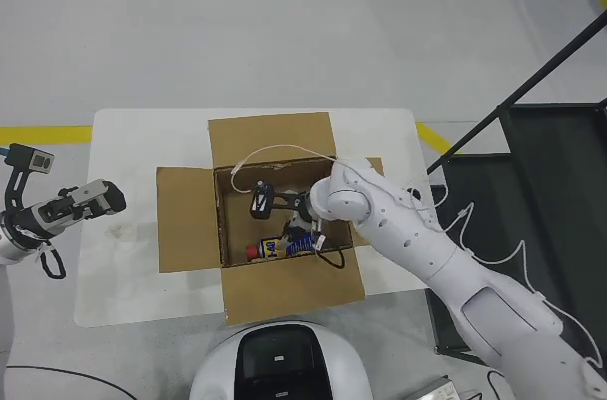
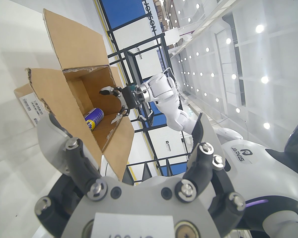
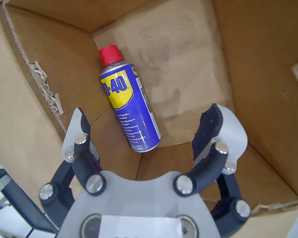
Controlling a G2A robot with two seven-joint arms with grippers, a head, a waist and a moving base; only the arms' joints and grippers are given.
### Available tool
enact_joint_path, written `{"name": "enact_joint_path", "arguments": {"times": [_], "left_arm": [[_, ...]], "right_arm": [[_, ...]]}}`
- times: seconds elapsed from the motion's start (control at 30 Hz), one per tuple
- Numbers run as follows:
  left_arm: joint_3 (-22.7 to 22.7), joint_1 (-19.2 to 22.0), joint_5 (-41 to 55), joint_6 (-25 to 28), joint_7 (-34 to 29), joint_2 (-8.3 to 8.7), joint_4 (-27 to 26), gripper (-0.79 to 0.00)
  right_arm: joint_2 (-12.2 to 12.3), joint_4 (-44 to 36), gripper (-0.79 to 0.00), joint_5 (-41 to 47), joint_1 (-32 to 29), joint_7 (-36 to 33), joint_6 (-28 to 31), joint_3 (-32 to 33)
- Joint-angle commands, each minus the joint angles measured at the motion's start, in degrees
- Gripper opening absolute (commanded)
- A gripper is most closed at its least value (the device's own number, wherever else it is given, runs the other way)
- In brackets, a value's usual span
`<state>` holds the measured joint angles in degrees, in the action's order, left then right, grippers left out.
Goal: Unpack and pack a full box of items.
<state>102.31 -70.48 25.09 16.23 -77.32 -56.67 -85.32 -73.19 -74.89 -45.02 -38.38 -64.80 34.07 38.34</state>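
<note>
An open cardboard box (image 1: 273, 140) stands in the middle of the white table (image 1: 143, 150) with its flaps folded out. On the box floor lies a blue and yellow spray can (image 3: 129, 105) with a red cap, close to one wall (image 3: 52, 1); it is also visible as the can (image 1: 275, 245) and the can (image 2: 94, 117). My right gripper (image 3: 144, 115) hangs open inside the box, just above the can's base and apart from it. It appears as the right gripper (image 1: 260, 200) and the right gripper (image 2: 113, 105). My left gripper (image 2: 125, 122) is open and empty, held at the table's left edge as the left gripper (image 1: 111, 197).
Bare table surface lies left of the box (image 2: 82, 48) and along the far edge. A black metal rack (image 1: 543, 160) stands close to the table's right side. A yellow floor line (image 1: 33, 134) runs behind the table.
</note>
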Motion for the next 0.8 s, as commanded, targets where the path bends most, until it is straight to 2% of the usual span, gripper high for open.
{"name": "enact_joint_path", "arguments": {"times": [0.0, 0.13, 0.63, 0.77], "left_arm": [[0.0, 0.0, 0.0, 0.0, 0.0, 0.0, 0.0, 0.0], [0.0, 0.0, 0.0, 0.0, 0.0, 0.0, 0.0, 0.0], [0.0, 0.0, 0.0, 0.0, 0.0, 0.0, 0.0, 0.0], [0.0, 0.0, 0.0, 0.0, 0.0, 0.0, 0.0, 0.0]], "right_arm": [[-1.07, 2.67, 0.0, -0.34, 1.61, 0.98, -0.97, -2.12], [-3.11, 7.15, 0.0, -2.08, 3.95, 2.75, -3.98, -5.49], [-9.74, 20.29, 0.0, -3.58, 7.88, 3.48, -7.36, -14.1], [-11.45, 23.53, 0.0, -3.58, 8.44, 4.58, -6.53, -15.55]]}}
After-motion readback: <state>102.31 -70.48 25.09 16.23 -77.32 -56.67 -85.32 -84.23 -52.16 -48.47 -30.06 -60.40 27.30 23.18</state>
